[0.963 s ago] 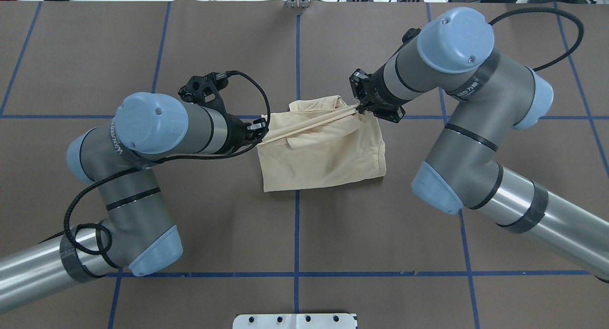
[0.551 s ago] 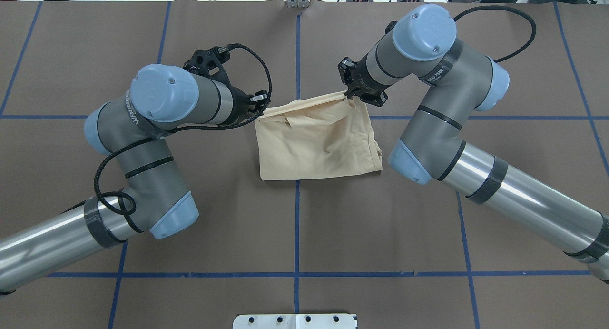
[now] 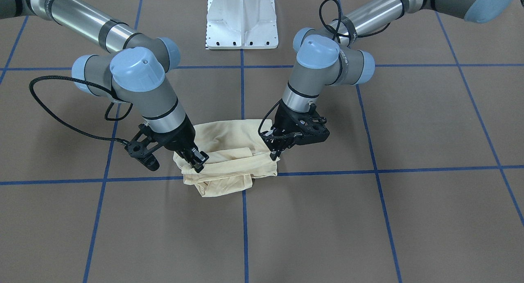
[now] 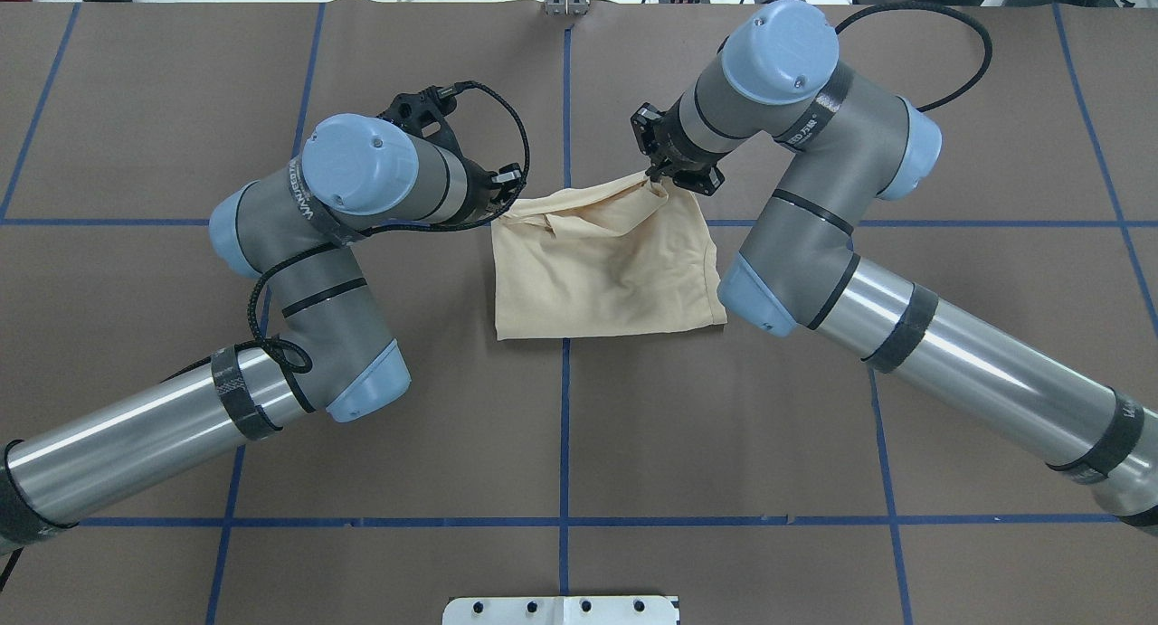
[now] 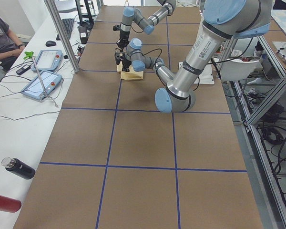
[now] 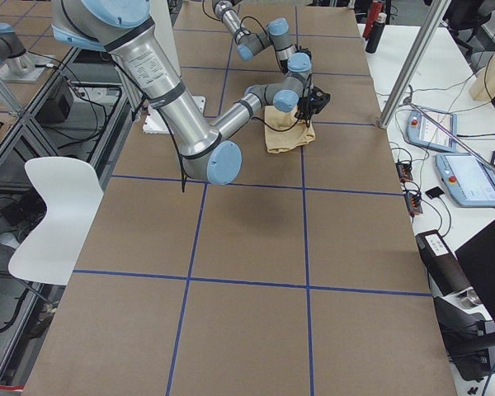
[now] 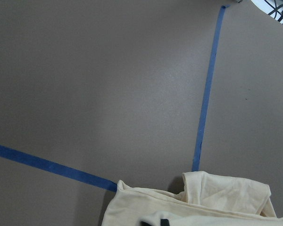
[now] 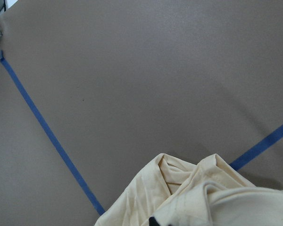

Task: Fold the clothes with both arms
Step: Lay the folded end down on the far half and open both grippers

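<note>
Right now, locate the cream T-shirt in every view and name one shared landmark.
Front-facing: T-shirt lower centre.
Overhead: T-shirt centre.
Exterior left: T-shirt upper left-centre.
Exterior right: T-shirt upper centre.
Left wrist: T-shirt bottom edge.
Right wrist: T-shirt bottom edge.
Landmark: blue tape lines crossing beneath it.

Robotics lab: blue-taped table (image 5: 143, 143), teach pendants (image 5: 40, 85), aluminium post (image 5: 61, 33).

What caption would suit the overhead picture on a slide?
Left gripper and right gripper each grip a far corner of the folded cream T-shirt on the brown table.
</note>
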### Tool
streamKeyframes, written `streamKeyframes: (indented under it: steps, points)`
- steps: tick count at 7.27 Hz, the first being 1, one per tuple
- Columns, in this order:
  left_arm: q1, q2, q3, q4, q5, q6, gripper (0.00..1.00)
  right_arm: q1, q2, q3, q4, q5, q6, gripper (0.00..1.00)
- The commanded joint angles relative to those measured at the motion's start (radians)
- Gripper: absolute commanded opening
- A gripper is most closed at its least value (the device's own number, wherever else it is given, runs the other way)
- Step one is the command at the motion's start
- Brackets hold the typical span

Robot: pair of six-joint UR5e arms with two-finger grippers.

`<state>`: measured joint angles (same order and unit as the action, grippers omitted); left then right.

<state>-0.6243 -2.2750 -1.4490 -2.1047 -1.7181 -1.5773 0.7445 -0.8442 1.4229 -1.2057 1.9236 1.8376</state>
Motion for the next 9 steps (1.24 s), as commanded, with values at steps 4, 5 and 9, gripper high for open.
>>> streamKeyframes:
  steps: [4, 5, 9]
  points:
    - [0.001, 0.002, -0.002, 0.003, 0.000, 0.002, 0.95, -0.001, 0.027, -0.068, 0.043, 0.005, -0.012, 0.78]
    - [-0.005, 0.011, -0.034, 0.011, -0.001, 0.014, 1.00, 0.016, 0.027, -0.068, 0.043, 0.011, -0.044, 1.00]
    - [-0.089, 0.192, -0.333, 0.158, -0.050, 0.166, 1.00, -0.002, 0.022, -0.015, 0.035, 0.089, -0.159, 1.00]
